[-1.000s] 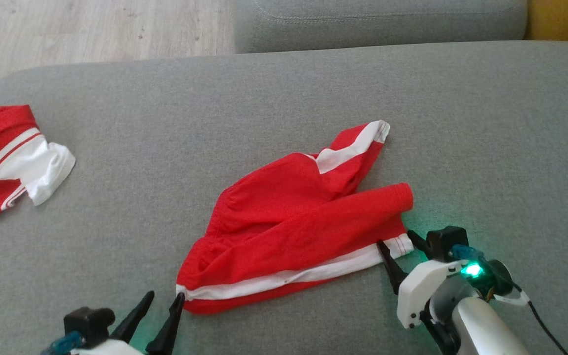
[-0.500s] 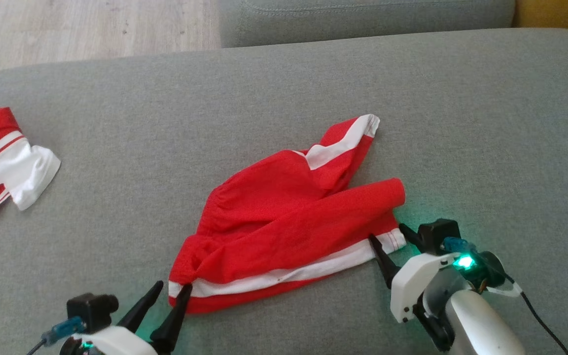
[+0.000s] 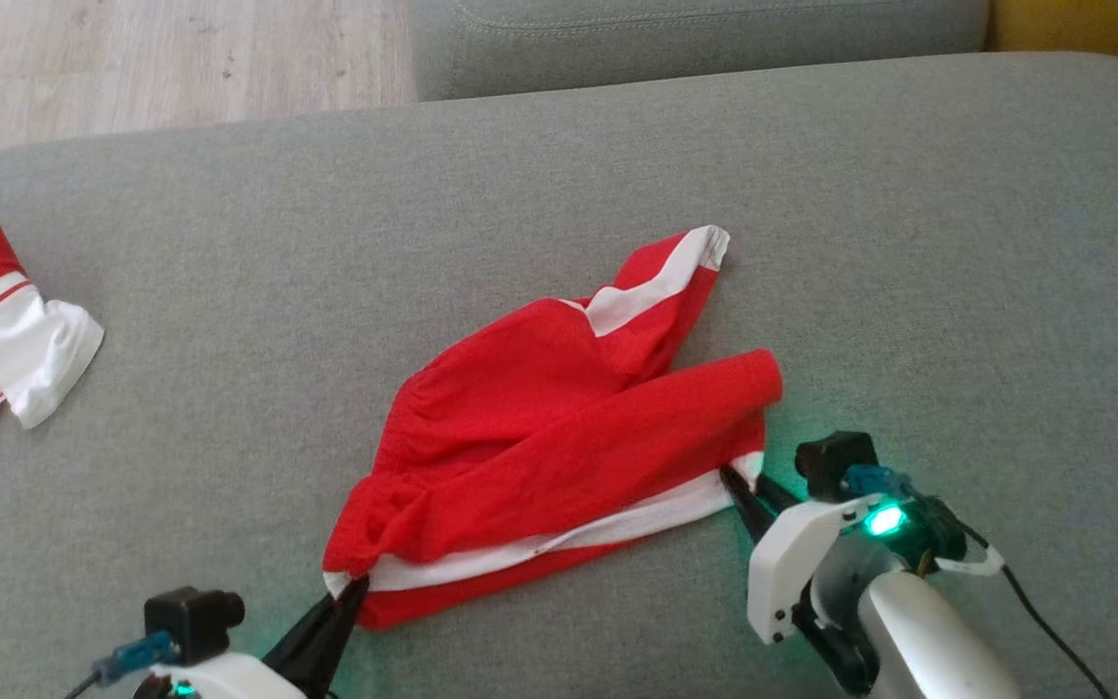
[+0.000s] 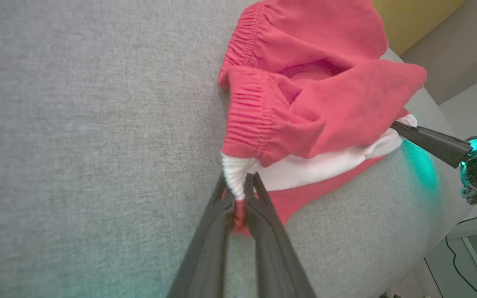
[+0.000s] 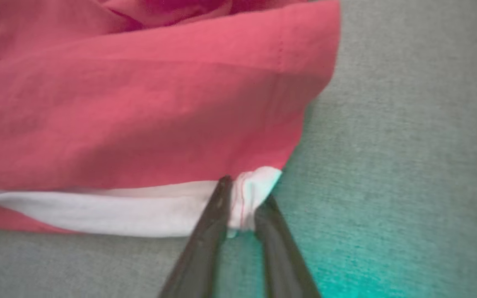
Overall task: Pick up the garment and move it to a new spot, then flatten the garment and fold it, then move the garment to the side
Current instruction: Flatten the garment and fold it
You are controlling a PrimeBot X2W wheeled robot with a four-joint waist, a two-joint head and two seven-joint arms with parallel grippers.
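Pinching the near edge: my left claw point(image 4: 239, 184) is closed on the white waistband corner, my right claw point(image 5: 244, 196) on the white hem corner. The red garment point(image 3: 559, 427) lies crumpled on the cushion point(image 3: 908, 243). I judge it light and limp; these 2 corners suit lifting.

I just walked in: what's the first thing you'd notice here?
Bright red shorts lie crumpled in the middle of the grey sofa. The left fingers and the right fingers each pinch one end of their white stripe. Another red-and-white cloth lies at the sofa's left edge.
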